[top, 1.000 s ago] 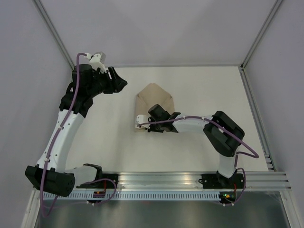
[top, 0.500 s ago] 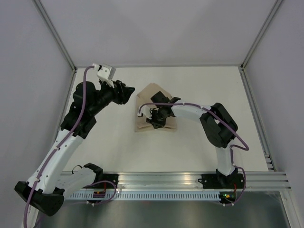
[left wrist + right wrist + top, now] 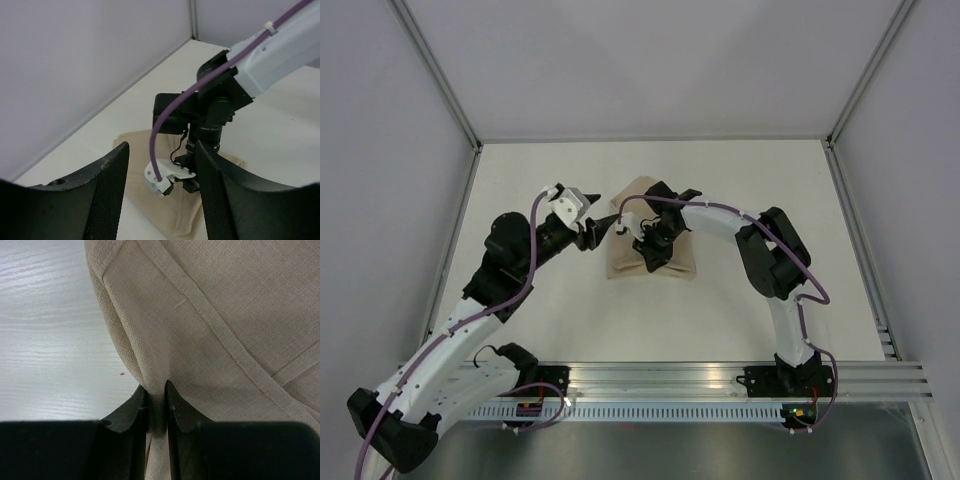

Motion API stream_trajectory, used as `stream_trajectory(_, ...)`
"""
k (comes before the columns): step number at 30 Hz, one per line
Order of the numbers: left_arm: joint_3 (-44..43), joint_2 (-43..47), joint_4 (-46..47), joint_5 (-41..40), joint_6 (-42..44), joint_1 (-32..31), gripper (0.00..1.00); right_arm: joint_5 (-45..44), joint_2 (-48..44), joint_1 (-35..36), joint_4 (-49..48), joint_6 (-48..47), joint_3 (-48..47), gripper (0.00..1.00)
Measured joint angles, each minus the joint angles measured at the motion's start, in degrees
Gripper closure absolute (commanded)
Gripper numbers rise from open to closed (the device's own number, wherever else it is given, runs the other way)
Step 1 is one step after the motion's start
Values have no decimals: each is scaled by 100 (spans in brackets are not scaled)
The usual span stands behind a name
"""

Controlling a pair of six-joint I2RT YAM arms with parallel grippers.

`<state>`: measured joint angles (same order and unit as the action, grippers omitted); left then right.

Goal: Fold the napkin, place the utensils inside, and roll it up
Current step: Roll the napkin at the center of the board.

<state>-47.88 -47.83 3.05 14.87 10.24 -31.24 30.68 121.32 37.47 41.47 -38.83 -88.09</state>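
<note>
The right gripper [image 3: 156,390] is nearly closed, its jaws pinching a raised ridge of the napkin [image 3: 225,315]. The left gripper [image 3: 603,228] is partly open and empty, just beside the cloth's left edge. The napkin lies about mid-worktop [image 3: 770,200], slightly toward the far edge, already folded into a compact, layered bundle with hemmed flaps overlapping. No utensils show, and I cannot tell whether any are tucked inside. Folding looks done, and the rolling seems under way or still to come. A second ago the left arm was up near the far-left corner, well apart from the napkin, and it has since swung in. The right gripper has stayed at about the same spot on the bundle.
</note>
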Motion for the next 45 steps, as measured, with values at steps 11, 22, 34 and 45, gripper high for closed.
stream_trajectory(11,380,-599,-2,-647,1449,-1248,38,501,326,-214,492,-2,-404,89)
stream_trajectory(22,1049,-1899,107,-1541,2280,-2109,37,826,675,-356,1091,-44,-879,89)
stream_trajectory(34,1346,-3154,914,-1843,2817,-2188,34,1051,929,-468,1552,-48,-1191,90)
stream_trajectory(45,1360,-4072,1797,-2100,3248,-2190,30,1209,1080,-520,1812,-59,-1360,91)
